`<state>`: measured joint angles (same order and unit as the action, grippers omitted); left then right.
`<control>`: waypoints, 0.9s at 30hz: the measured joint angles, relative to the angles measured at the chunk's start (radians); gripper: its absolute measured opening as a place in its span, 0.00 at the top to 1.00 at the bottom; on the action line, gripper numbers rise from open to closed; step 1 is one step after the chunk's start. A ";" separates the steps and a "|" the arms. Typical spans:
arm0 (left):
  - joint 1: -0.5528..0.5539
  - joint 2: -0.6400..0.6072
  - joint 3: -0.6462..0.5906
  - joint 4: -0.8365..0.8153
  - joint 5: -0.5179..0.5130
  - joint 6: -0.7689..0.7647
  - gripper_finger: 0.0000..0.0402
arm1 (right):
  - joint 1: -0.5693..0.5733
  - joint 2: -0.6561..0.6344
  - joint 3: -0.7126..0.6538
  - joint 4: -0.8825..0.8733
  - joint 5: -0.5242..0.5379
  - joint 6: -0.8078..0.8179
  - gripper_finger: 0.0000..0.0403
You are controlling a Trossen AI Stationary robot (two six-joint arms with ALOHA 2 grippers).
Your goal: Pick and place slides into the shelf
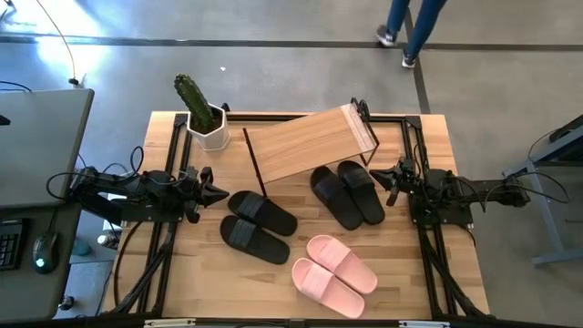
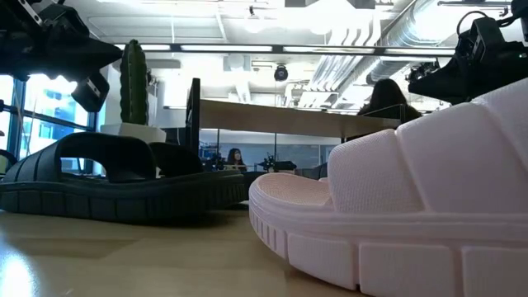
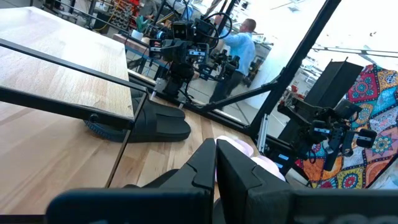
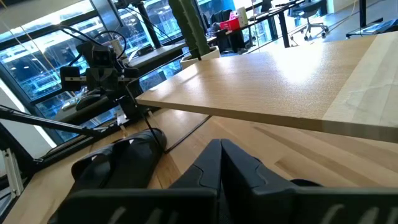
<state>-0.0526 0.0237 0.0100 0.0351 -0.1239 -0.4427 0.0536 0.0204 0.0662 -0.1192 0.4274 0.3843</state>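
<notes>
The shelf (image 1: 310, 144), a light wood plank on a thin black frame, stands at the table's far middle. One black pair of slides (image 1: 348, 193) lies flat on the table, its far ends at the shelf's near edge. A second black pair (image 1: 260, 226) lies left of centre. The pink pair (image 1: 332, 273) lies near the front edge. My left gripper (image 1: 219, 193) hovers shut at the table's left side, pointing level toward the middle. My right gripper (image 1: 381, 175) hovers shut at the right side, facing it. Both show shut and empty in the wrist views (image 3: 216, 149) (image 4: 221, 146).
A cactus in a white pot (image 1: 205, 114) stands at the far left corner, beside the shelf. Black frame rails (image 1: 428, 264) run along both table sides. A person (image 1: 410, 27) walks on the floor beyond the far edge. Bare tabletop (image 1: 191, 282) shows at the front left.
</notes>
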 joint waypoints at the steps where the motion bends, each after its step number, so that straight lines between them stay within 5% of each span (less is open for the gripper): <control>1: 0.000 0.000 0.000 0.000 0.000 0.000 0.99 | 0.000 0.000 0.000 0.000 0.000 0.000 1.00; 13: 0.000 0.000 0.000 0.001 -0.002 0.000 0.99 | 0.000 0.000 0.000 0.000 0.000 0.000 1.00; 27: 0.000 0.000 0.000 0.154 -0.136 -0.046 0.99 | 0.000 0.000 0.000 0.000 0.000 0.000 1.00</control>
<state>-0.0525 0.0235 0.0101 0.1888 -0.2599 -0.4885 0.0533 0.0202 0.0662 -0.1195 0.4272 0.3843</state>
